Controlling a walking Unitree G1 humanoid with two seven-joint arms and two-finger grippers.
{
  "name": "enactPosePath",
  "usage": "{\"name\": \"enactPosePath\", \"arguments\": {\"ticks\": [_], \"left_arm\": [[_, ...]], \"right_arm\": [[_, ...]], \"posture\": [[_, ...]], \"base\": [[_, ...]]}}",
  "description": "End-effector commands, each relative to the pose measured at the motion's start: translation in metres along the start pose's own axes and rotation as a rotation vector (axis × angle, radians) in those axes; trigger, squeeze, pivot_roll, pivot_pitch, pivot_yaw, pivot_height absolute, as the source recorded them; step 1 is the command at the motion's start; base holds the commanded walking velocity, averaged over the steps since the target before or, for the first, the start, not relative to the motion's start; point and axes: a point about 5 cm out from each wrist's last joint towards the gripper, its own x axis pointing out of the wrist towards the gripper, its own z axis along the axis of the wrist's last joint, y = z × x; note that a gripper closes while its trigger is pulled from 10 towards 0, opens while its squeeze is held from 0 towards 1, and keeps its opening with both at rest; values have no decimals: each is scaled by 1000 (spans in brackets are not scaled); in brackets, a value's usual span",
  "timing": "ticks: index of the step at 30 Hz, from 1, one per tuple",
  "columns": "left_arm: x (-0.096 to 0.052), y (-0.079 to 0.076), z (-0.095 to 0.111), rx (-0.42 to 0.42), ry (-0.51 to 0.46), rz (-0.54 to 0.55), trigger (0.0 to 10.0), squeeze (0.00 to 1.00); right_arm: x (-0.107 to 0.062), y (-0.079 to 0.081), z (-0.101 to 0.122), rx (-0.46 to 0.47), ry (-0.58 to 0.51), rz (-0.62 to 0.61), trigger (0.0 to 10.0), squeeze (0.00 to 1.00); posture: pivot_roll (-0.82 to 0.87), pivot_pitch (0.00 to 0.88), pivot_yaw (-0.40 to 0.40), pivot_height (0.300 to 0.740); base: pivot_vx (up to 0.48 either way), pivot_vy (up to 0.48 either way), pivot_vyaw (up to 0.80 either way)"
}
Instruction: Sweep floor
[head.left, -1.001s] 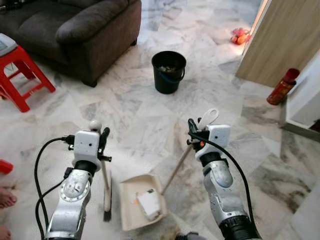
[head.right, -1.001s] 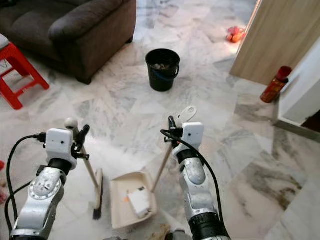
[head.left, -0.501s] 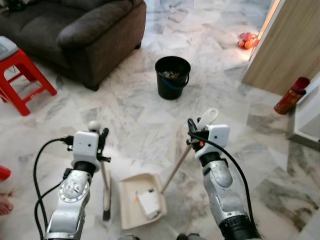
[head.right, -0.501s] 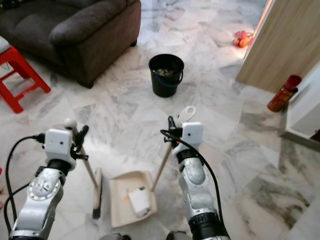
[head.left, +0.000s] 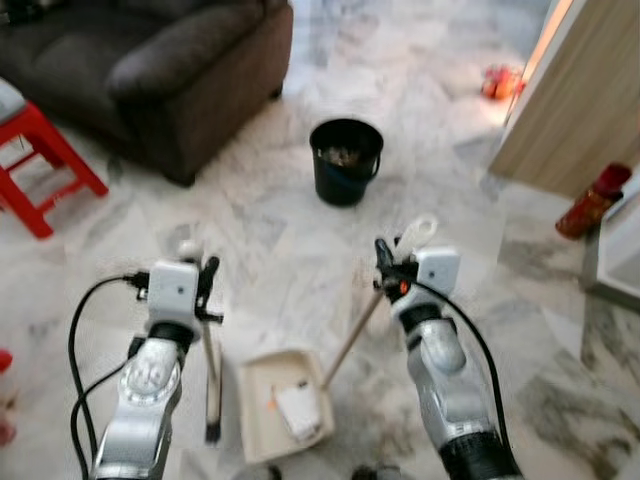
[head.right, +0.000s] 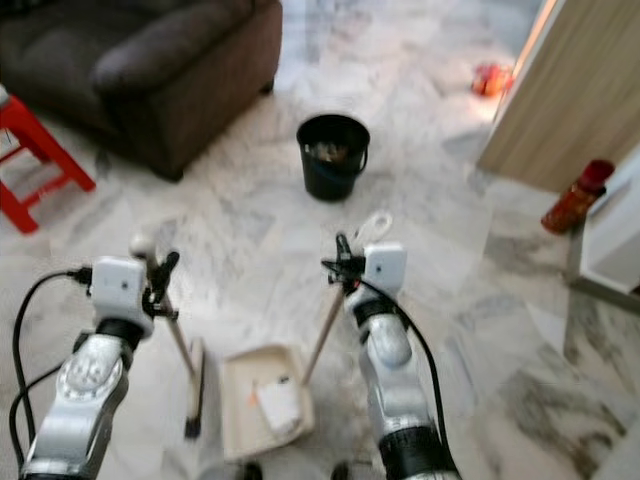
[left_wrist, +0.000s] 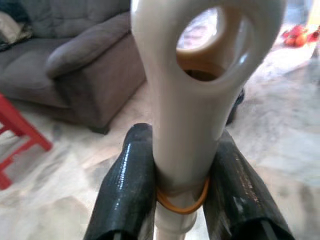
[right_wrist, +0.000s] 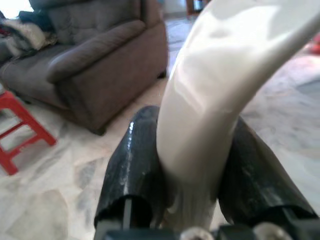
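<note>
My left gripper (head.left: 205, 285) is shut on the cream broom handle (left_wrist: 195, 100), black fingers (left_wrist: 127, 190) pressing it on both sides. The broom's brush (head.left: 213, 395) rests on the marble floor. My right gripper (head.left: 385, 265) is shut on the dustpan's cream handle (right_wrist: 220, 100), which slants down to the beige dustpan (head.left: 262, 385) lying between my arms. A white crumpled piece of trash (head.left: 297, 410) lies in the pan. A black bucket (head.left: 346, 160) with rubbish inside stands on the floor ahead.
A dark grey sofa (head.left: 150, 70) is at the far left, with a red stool (head.left: 35, 150) beside it. A wooden panel (head.left: 580, 90) and a red bottle (head.left: 592, 200) stand at the right. Something small and orange-red (head.left: 497, 82) lies far right.
The whole picture has shifted a little and gone blurred, so the camera moved. Both grippers keep the same hold on broom and dustpan.
</note>
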Motion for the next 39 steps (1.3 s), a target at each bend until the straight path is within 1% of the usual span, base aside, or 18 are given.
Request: {"name": "enactPosePath", "arguments": {"ticks": [1, 25, 39], "left_arm": [[0, 3, 6, 6, -25, 5, 10000, 0], [1, 3, 6, 7, -29, -1, 10000, 0], [1, 2, 6, 5, -27, 0, 10000, 0]], "right_arm": [[4, 3, 11, -15, -51, 16, 10000, 0], [5, 5, 11, -9, -55, 28, 10000, 0], [4, 6, 11, -9, -52, 33, 10000, 0]], "posture": [[148, 198, -8, 740], [148, 174, -4, 740], [150, 189, -8, 740]], "base": [[322, 0, 0], [326, 0, 0], [336, 0, 0]]}}
